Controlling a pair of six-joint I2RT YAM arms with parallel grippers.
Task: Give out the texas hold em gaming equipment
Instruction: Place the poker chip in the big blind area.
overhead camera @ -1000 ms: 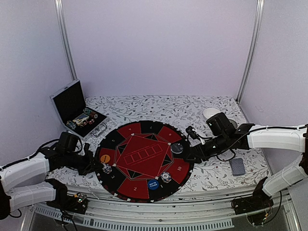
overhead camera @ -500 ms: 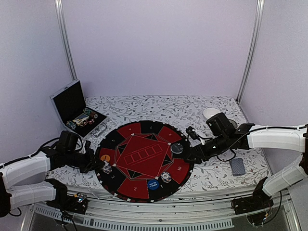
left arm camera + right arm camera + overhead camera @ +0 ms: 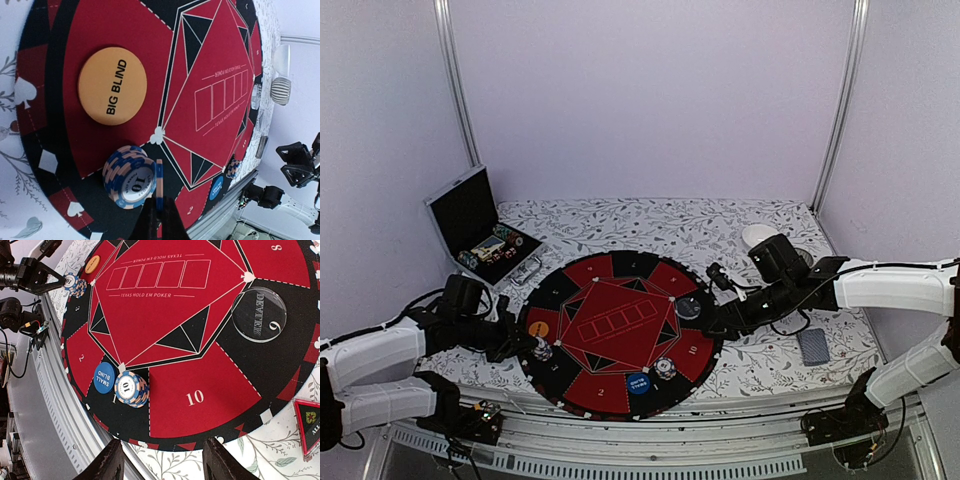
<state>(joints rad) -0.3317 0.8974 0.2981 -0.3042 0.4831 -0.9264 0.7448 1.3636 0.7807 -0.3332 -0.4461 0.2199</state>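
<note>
left gripper (image 3: 159, 222) clamped on a single chip (image 3: 159, 186), held on edge just beside the chip stack (image 3: 131, 175) right ahead of its fingertips; chip not yet laid down, contact with the stack cannot be told. a little further out from that hand the orange button (image 3: 112, 86), marked big blind, lies flat on the mat (image 3: 125, 30), apart from the stack. right gripper (image 3: 167, 462) has jaws apart with nothing between them, hovering over the mat's near rim. just ahead of it sits the blue button (image 3: 104, 378), marked small blind, with a second chip stack (image 3: 131, 388) just beside it. further out is the clear dealer disc (image 3: 259, 314), and off to the side, past the mat's rim, the triangle marker (image 3: 310, 427). outside that hand, by its forearm, the cards (image 3: 813, 346) sit as one pile; none visible on the mat. farthest, beyond the left hand, the open case (image 3: 470, 215) holds more chips. judgement: buttons and two seats' chips look placed. remaining: this chip onto its stack, likely chips for other seats, and all card dealing. roughly mid-task.
</note>
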